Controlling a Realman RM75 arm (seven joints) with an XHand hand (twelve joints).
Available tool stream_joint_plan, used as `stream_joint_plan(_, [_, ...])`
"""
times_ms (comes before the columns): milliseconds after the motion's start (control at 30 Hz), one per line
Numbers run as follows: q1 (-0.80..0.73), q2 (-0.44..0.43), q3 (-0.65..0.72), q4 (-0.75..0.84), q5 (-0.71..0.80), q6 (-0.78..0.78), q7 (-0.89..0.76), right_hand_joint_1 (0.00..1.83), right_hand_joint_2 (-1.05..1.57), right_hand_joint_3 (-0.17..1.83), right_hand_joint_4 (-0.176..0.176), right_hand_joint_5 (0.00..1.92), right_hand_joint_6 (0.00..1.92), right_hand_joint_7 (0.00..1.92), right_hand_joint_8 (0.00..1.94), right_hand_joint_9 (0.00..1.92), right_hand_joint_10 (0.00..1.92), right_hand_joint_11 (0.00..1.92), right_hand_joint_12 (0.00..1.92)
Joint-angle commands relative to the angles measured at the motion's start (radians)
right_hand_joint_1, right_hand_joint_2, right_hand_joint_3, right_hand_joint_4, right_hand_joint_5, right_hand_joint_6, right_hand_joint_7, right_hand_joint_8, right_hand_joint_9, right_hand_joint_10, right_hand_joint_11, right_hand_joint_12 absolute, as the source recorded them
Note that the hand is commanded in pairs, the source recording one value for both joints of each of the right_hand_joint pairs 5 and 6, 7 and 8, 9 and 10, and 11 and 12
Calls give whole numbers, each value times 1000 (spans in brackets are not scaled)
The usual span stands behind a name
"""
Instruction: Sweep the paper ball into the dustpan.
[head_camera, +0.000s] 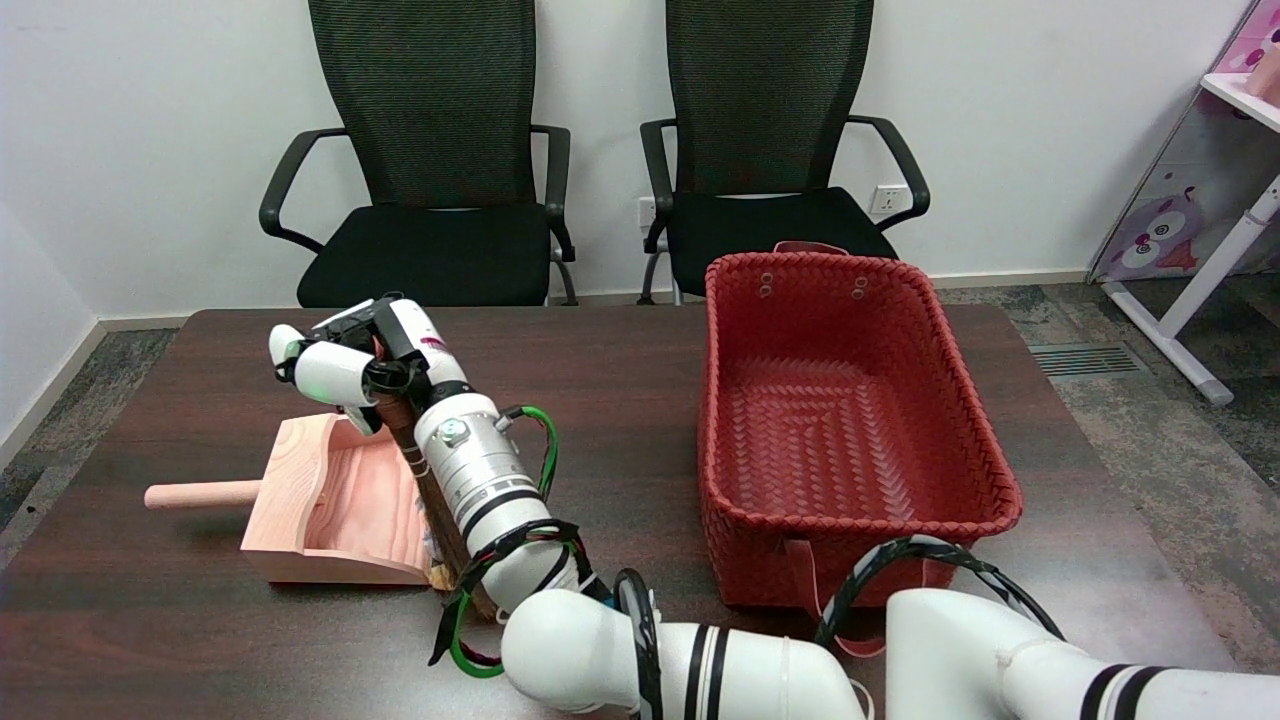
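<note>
Nearest the camera, the right arm (700, 660) crosses the lower edge and reaches up and left, so that the forearm lies over the open mouth of the dustpan. Under the forearm runs a dark brown stick, the brush (432, 490), slanting from the hand down to the table; its lower end (462, 583) sits at the near right corner of the dustpan, where a sweep into the mouth would have to finish. The paper ball (433, 545) shows only as a small pale crumple beside the brush, at the dustpan's right edge; whether it is over the lip or just short of it cannot be told, since the forearm covers most of it.

The dustpan (330, 500), of pale wood, lies flat with its handle (200, 493) pointing left and its mouth facing right, which presents the open side to the sweeping stroke. The right hand (345, 365) is above the dustpan's far corner, fingers wrapped round the upper end of the brush; the high grip probably lets the tip pivot at table level.

To the right, well apart, stands a red woven basket (960, 400), empty. All rest on a dark table (620, 400). Beyond it are two black chairs (440, 150) against the wall.
</note>
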Motion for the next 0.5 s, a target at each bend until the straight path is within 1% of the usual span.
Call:
stream_joint_plan(33, [41, -23, -3, 104, -8, -5, 260, 999, 1571, 1267, 176, 1920, 1920, 1920, 1920, 1920, 1920, 1920, 1920])
stream_joint_plan(200, [60, -23, -3, 123, -15, 5, 281, 1010, 1571, 1067, 176, 1920, 1920, 1920, 1920, 1920, 1920, 1920, 1920])
stream_joint_plan(500, [93, -23, -5, 149, -16, 61, 284, 1018, 1571, 918, 176, 1920, 1920, 1920, 1920, 1920, 1920, 1920, 1920])
